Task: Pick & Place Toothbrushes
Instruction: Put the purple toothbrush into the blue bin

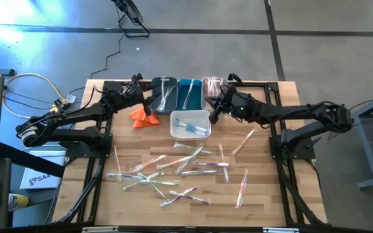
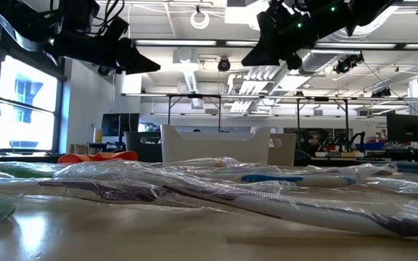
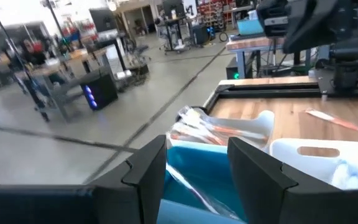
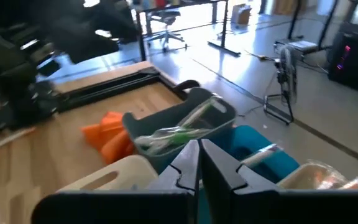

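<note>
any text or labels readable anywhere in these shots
"SAMS", partly cut off, on the white box on the floor left of the table in the high view; the rest of its print is too small to read.
Signs and screens in the room behind the table in the low view and both wrist views: too blurred to read.
Toothbrush wrappers: no legible print.

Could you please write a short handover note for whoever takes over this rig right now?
Left pincer: open, empty, raised above the blue bin.
Right pincer: shut, empty, raised near the clear bin and white bin.
Done: some toothbrushes sit in the grey bin, blue, clear and white bins.
Left: many wrapped toothbrushes lie scattered on the table in front of the bins; an orange cloth lies beside the grey bin.
</note>
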Motion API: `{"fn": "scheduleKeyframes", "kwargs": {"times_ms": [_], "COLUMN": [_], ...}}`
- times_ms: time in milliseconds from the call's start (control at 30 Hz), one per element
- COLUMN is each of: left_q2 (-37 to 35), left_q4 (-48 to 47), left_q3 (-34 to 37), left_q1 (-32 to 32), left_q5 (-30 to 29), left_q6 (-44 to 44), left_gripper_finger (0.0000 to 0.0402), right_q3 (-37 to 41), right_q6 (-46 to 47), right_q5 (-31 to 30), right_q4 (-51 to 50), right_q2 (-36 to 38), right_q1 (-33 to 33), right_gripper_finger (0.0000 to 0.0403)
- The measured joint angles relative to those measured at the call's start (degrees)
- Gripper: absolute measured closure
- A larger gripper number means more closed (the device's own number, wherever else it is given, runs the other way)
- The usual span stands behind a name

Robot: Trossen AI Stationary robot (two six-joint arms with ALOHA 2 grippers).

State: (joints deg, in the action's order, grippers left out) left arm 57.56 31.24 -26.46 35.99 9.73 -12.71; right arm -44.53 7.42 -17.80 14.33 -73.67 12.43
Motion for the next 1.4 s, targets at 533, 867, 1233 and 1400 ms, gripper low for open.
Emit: {"fn": "scheduleKeyframes", "kwargs": {"times_ms": [533,867,1233,1400], "left_q2": [0.0,0.0,0.0,0.0], "left_q4": [-0.3,-0.26,-0.5,-1.24], "left_q3": [0.0,0.0,0.0,0.0], "left_q1": [0.0,0.0,0.0,0.0], "left_q5": [0.38,0.38,0.38,0.37], "left_q6": [2.78,2.84,2.8,2.69], "left_gripper_finger": [0.0235,0.0235,0.0235,0.0235], "right_q3": [0.0,0.0,0.02,0.02], "right_q6": [-0.2,2.74,-0.38,4.51], "right_q5": [0.02,4.43,15.17,17.1], "right_q4": [-0.92,-0.91,-0.47,-0.44], "right_q2": [0.01,0.0,-0.02,-0.04], "right_q1": [-6.75,-10.31,-10.69,-10.67], "right_gripper_finger": [0.0394,0.0394,0.0394,0.0394]}}
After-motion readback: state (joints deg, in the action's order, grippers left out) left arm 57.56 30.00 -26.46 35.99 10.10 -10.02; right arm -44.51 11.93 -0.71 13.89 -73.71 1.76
